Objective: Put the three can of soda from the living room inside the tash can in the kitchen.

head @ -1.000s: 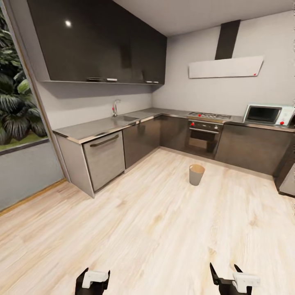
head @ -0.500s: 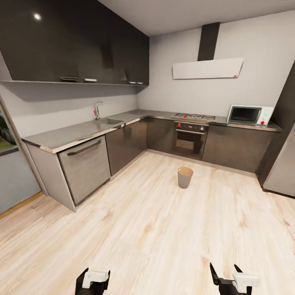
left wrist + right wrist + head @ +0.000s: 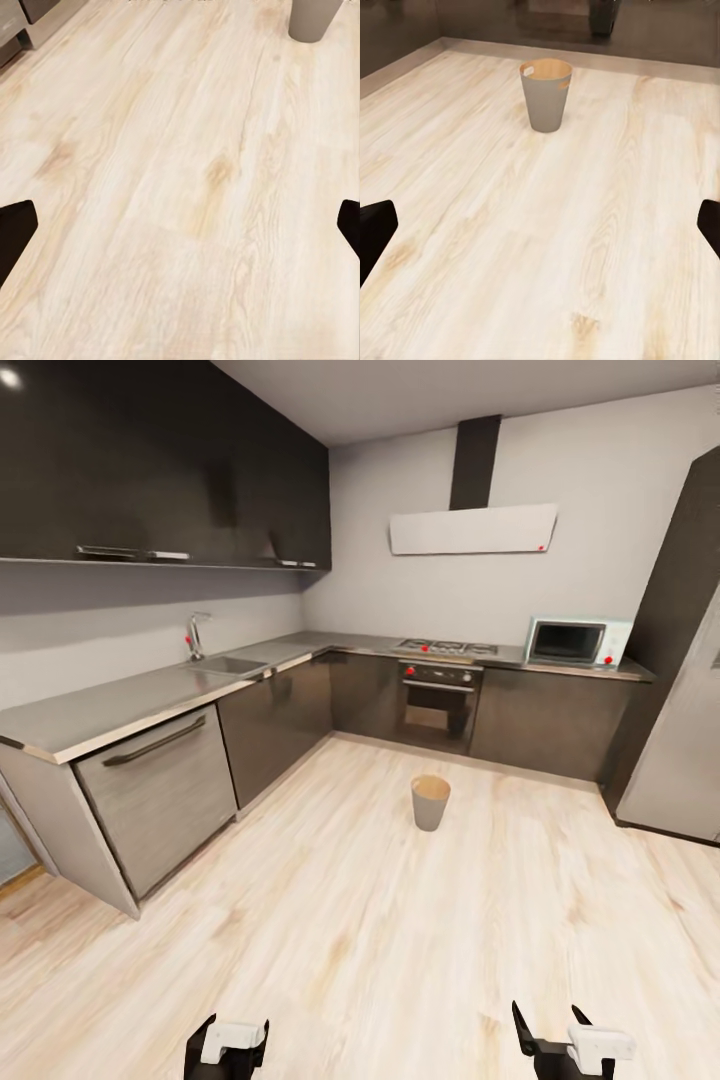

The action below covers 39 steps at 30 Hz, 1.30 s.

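the robot stands in the kitchen, facing the tash can (image 3: 431, 803), which sits upright on the pale plank floor (image 3: 380, 940) in open space in front of the oven (image 3: 437, 703), well apart from both arms. no soda can is visible on the floor, the steel counter (image 3: 120, 700) or in either pincer, so my reading is that this is a travel leg and not a drop. to do it well, the base should be driven so the bin ends up centred and near, close enough for an arm to reach over its mouth, without nudging the light pail (it looks easy to tip) or clipping the cabinet corner at the left.

the left gripper (image 3: 228, 1050) hangs low over bare floor; in its wrist view the two dark fingertips (image 3: 16, 229) sit at the far edges with only planks between them, so it is spread wide and holds nothing. the right gripper (image 3: 552, 1032) is likewise splayed, fingertips (image 3: 376, 225) far apart, empty, touching nothing, with the bin ahead of it on the floor.
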Tool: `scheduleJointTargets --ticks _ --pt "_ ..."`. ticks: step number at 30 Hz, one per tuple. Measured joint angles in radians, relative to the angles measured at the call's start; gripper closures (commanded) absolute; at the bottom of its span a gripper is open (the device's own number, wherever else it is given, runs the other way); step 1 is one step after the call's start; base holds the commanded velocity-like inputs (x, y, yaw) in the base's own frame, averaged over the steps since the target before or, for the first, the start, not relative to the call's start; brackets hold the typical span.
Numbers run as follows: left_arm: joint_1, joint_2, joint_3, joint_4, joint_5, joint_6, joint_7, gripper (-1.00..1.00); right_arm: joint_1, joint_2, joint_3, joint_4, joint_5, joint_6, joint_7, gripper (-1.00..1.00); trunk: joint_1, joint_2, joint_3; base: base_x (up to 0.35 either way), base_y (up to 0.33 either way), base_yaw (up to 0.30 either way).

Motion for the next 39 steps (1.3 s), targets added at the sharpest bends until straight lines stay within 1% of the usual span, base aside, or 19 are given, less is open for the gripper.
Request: scheduleJointTargets --ticks 34,37,39 --pt "0.0 -0.002 0.0 0.0 -0.001 0.001 0.001 -1.0 0.0 0.001 0.002 0.001 0.003 0.0 0.0 -1.0 0.0 0.0 0.0 0.324 0.0 -0.001" --pt "0.0 -0.002 0.0 0.0 -0.001 0.001 0.001 -1.0 0.0 0.001 0.021 0.002 0.003 0.0 -0.005 -1.0 0.0 0.0 0.0 0.324 -0.043 0.069" --pt "0.0 -0.002 0.0 0.0 -0.001 0.0 0.002 -1.0 0.0 0.0 0.025 0.002 0.003 0.0 -0.006 -1.0 0.0 0.0 0.0 0.324 -0.064 0.088"
